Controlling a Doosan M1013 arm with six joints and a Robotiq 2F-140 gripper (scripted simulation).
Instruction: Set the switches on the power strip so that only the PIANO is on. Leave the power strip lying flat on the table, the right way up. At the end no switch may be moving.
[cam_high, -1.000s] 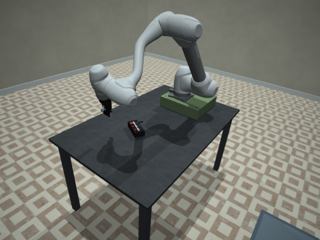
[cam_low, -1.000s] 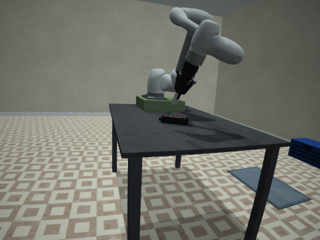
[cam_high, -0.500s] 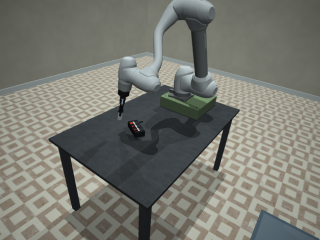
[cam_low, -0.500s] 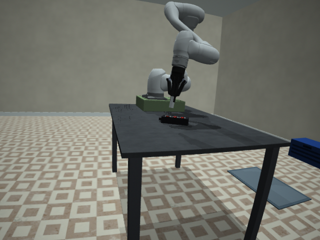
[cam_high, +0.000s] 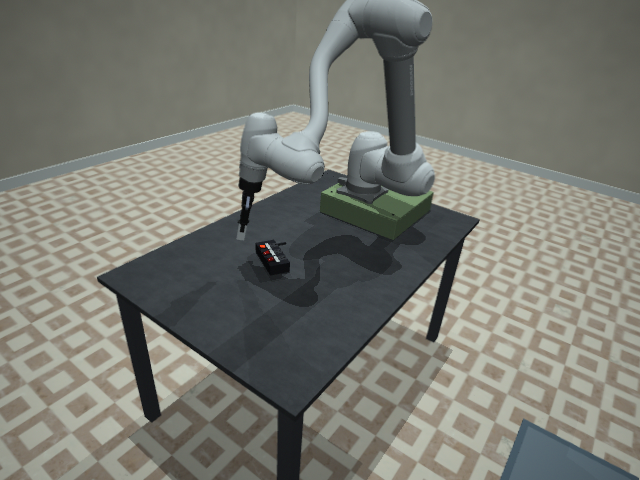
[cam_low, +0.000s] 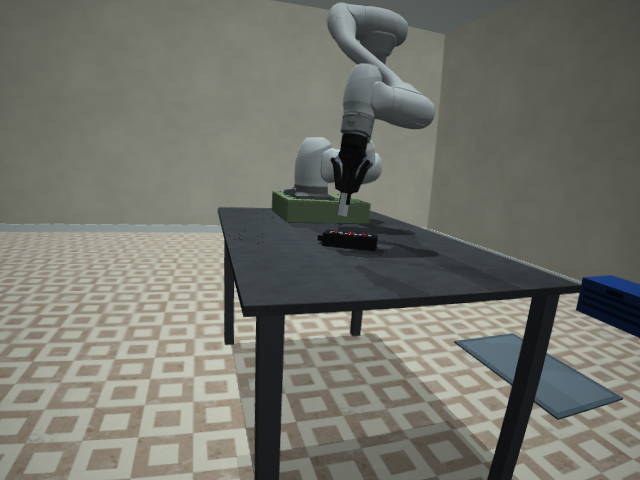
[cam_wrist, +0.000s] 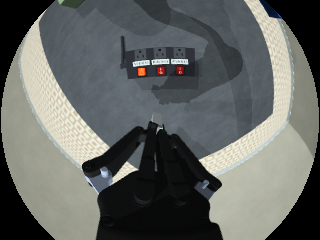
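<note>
A black power strip lies flat on the dark table, the right way up. It also shows in the exterior view and in the wrist view. It has three red switches, each under a white label too small to read. In the wrist view the left switch glows brighter orange than the other two. My gripper is shut on nothing and points straight down. It hangs above the table a little to the left of the strip, apart from it. It also shows in the exterior view and in the wrist view.
The arm's green base block stands at the back of the table. A blue crate and a grey floor mat lie on the floor to the right, away from the table.
</note>
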